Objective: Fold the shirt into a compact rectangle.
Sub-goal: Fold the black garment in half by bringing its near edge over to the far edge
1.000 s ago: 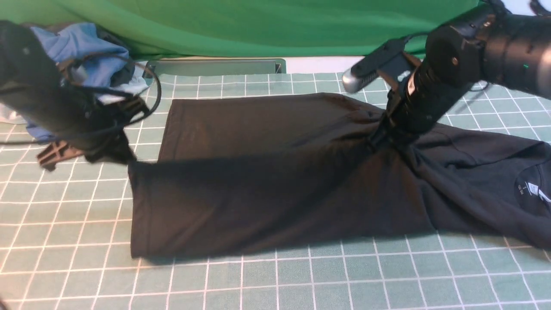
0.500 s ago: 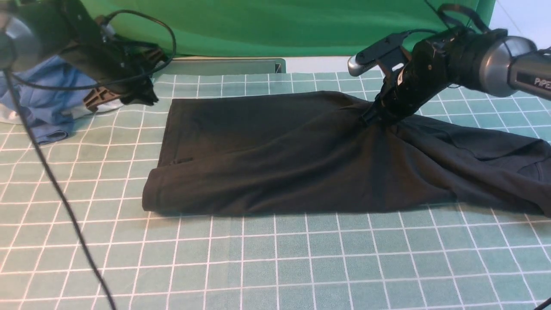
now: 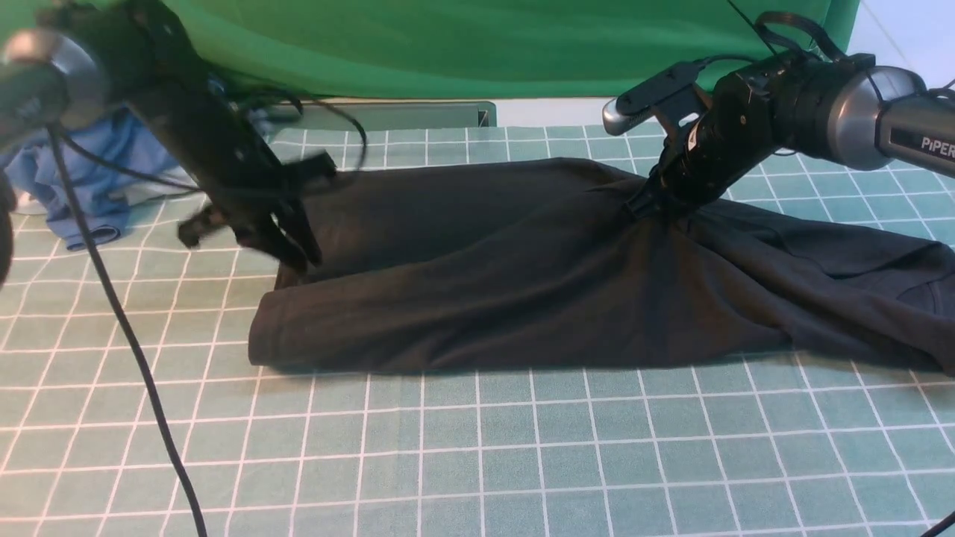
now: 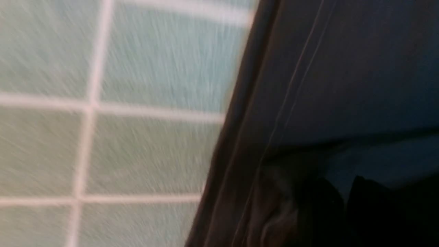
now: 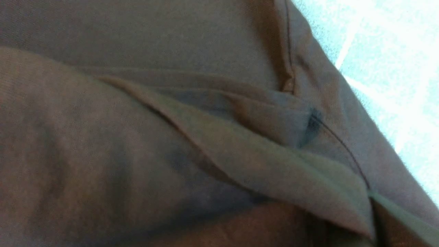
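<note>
shirt [image 3: 522,298]: black | near edge folded over | bunched at right end effector [image 3: 642,209]

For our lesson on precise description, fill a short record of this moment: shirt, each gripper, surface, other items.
shirt: black, partly folded lengthwise
right gripper: shut on the shirt, fabric bunched at it
left gripper: blurred, over the shirt's left end; state unclear
surface: green grid mat
other items: blue garments at far left; green cloth behind

My right gripper [image 3: 643,210] pinches a bunch of the black short-sleeved knit shirt [image 3: 485,298], folded lengthwise on the green white-gridded mat [image 3: 477,462]; my blurred left gripper [image 3: 287,250] hangs at its left end.
</note>
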Controlling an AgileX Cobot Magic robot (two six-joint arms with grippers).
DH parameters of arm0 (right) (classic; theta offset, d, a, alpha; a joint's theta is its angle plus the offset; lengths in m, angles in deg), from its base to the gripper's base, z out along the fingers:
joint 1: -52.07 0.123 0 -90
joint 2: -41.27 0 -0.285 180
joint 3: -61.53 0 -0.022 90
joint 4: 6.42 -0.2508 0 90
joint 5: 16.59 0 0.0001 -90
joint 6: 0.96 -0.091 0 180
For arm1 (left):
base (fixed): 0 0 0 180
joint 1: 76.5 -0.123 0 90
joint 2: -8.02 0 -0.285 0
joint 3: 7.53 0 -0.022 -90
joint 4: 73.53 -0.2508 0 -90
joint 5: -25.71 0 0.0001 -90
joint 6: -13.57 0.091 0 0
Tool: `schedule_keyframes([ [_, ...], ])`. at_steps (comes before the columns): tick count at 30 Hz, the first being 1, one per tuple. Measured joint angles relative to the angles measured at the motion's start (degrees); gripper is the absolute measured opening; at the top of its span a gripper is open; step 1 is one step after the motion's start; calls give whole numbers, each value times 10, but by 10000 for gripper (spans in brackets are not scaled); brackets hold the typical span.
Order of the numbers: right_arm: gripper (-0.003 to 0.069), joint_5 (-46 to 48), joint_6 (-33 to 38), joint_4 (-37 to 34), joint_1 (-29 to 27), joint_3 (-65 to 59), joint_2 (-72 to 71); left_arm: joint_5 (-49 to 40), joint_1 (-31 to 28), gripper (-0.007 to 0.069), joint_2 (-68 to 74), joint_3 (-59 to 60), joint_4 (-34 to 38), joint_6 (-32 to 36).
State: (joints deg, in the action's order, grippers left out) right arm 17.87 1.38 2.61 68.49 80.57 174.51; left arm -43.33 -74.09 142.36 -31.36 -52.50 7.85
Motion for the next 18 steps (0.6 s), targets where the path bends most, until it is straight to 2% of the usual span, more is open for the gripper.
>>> schedule_keyframes([
  [6, 93, 10, 0, 0, 0, 0, 0, 7, 36, 225, -29, 95, -4, -1],
  [9, 94, 15, 0, 0, 0, 0, 0, 9, 39, 266, -39, 103, -10, -6],
  [14, 96, 27, 0, 0, 0, 0, 0, 1, 39, 311, -70, 93, -70, -40],
  [18, 99, 28, -1, 0, 0, 0, 0, 1, 44, 324, -117, 103, -75, -48],
])
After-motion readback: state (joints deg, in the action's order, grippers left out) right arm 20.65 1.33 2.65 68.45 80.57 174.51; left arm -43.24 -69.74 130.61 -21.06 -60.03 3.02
